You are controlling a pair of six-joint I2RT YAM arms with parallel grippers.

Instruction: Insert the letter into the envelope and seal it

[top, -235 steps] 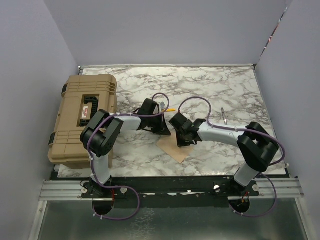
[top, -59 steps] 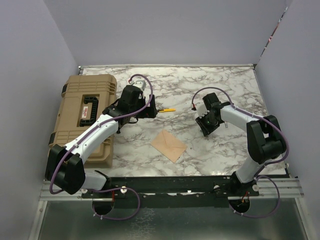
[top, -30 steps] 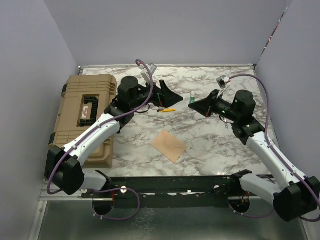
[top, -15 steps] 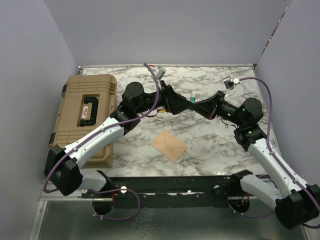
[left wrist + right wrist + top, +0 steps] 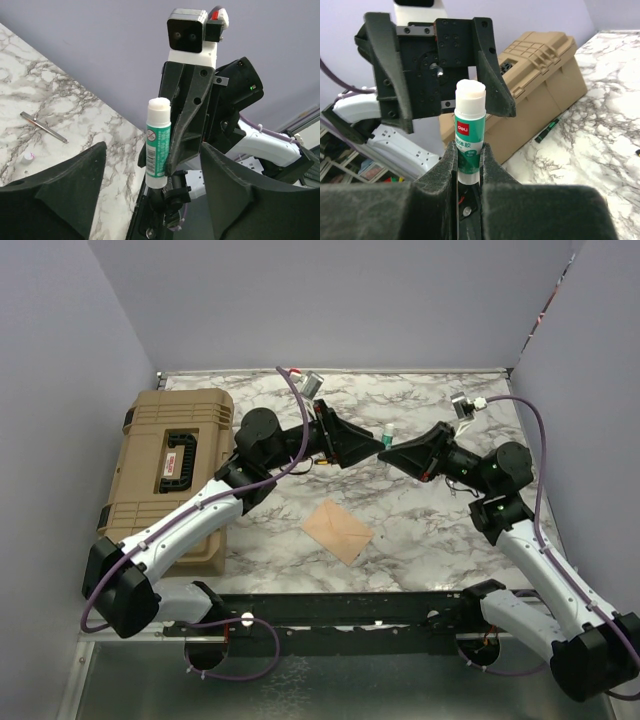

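The tan envelope [image 5: 338, 530] lies flat on the marble table, apart from both arms. The letter is hidden from view. Above the table's middle my right gripper [image 5: 396, 451] is shut on the lower body of a green and white glue stick [image 5: 387, 436], upright between its pads [image 5: 468, 150]. My left gripper [image 5: 372, 445] faces it tip to tip. In the left wrist view the glue stick [image 5: 157, 142] stands between the left gripper's [image 5: 152, 150] two spread fingers, with a gap on each side. The left gripper is open and holds nothing.
A tan hard case [image 5: 165, 475] fills the left side of the table. A green-handled screwdriver [image 5: 550, 129] lies near the case. A thin metal tool [image 5: 44, 128] and a small white object [image 5: 27, 158] rest on the marble at the right. Purple walls enclose three sides.
Both arms have lifted and swung toward each other over the table's middle. The left gripper's fingers have come around the glue stick's top and are starting to close. The envelope has shifted slightly left.
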